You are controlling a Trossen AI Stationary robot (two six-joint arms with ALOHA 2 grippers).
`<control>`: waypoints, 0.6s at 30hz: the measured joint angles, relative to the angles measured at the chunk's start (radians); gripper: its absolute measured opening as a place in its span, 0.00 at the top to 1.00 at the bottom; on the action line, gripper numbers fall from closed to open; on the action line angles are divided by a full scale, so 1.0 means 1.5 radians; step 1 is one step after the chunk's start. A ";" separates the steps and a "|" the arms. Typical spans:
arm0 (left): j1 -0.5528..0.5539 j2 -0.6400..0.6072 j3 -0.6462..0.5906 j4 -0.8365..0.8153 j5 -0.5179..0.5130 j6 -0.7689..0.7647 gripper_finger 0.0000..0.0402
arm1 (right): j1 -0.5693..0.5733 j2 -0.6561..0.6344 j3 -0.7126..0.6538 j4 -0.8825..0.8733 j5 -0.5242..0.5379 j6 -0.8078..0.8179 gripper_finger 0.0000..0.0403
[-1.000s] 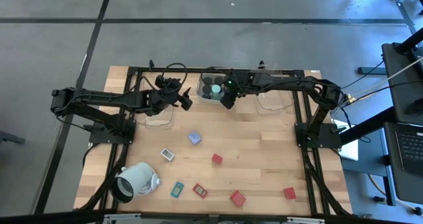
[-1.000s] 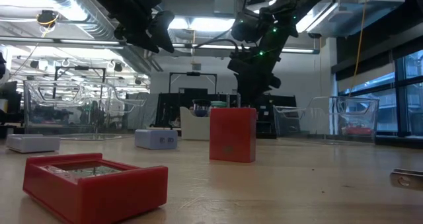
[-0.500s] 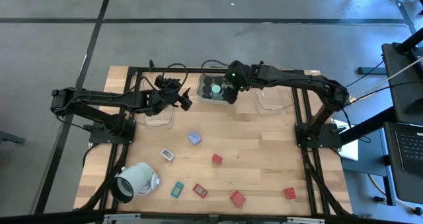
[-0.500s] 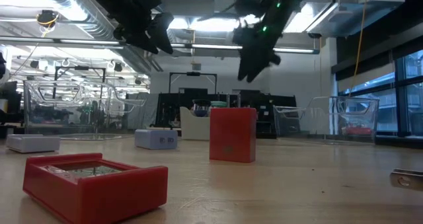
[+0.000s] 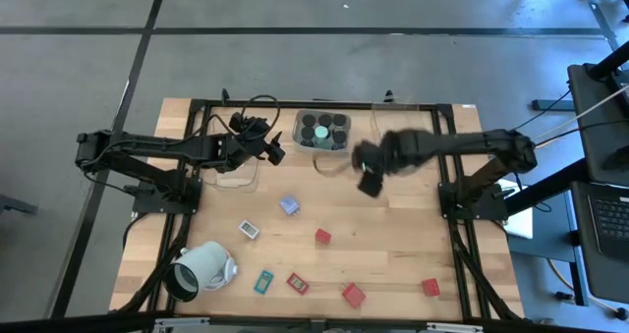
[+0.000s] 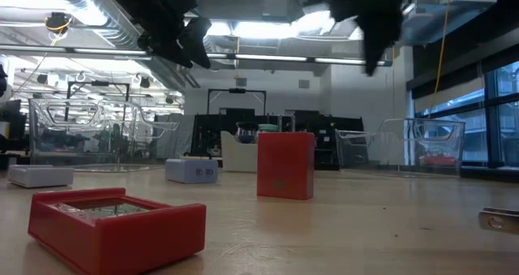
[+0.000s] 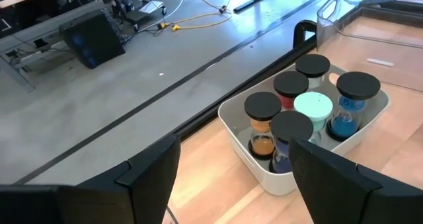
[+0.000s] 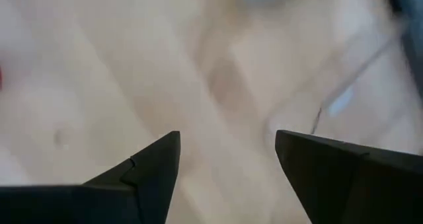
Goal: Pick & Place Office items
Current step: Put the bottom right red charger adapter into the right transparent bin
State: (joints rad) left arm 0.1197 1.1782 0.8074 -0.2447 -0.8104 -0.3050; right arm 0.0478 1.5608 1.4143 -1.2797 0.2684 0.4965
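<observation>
The left gripper (image 5: 275, 152) hangs where it hung a second ago, above the far left of the table (image 5: 393, 225) beside a clear tray (image 5: 236, 179), its fingers (image 7: 149, 171) standing apart with nothing between them. The right gripper (image 5: 368, 181) is what has changed: a second ago it was over the white bin (image 5: 322, 139) of black-capped cylinders (image 5: 314, 132) at the far edge, and now it has swung toward the table's middle, blurred with speed, clear of the bin; its fingers (image 8: 155, 161) are parted and empty over bare wood. Everything on the table lies as before. From left to right, the overhead view shows the large pale hollow cylinder (image 5: 200, 268) near the left front corner, a white flat piece (image 5: 249, 230), a teal flat piece (image 5: 262, 281), the pale blue cube (image 5: 289, 205), a red flat piece (image 5: 297, 283), a small red block (image 5: 322, 237), another red block (image 5: 353, 295) and a last red block (image 5: 430, 287) toward the right front. The left wrist view alone looks into the bin (image 7: 264, 171), showing six cylinders standing upright, five black-capped and one mint-capped (image 7: 312, 108), with orange, red and blue bodies below the caps. The low view alone shows a tall red block (image 6: 285, 165) standing upright, the red flat piece (image 6: 113, 226) lying close with a clear window in its top, and a further clear tray (image 6: 401, 145) at the right.
</observation>
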 joint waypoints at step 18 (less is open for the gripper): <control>-0.029 0.000 0.000 0.000 0.001 -0.015 0.31 | 0.317 0.000 -0.044 -0.194 -0.089 0.580 0.38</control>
State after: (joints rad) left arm 0.0769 1.1782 0.8074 -0.2443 -0.8093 -0.3279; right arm 0.5240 1.5608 1.3477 -1.5714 0.1355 1.3670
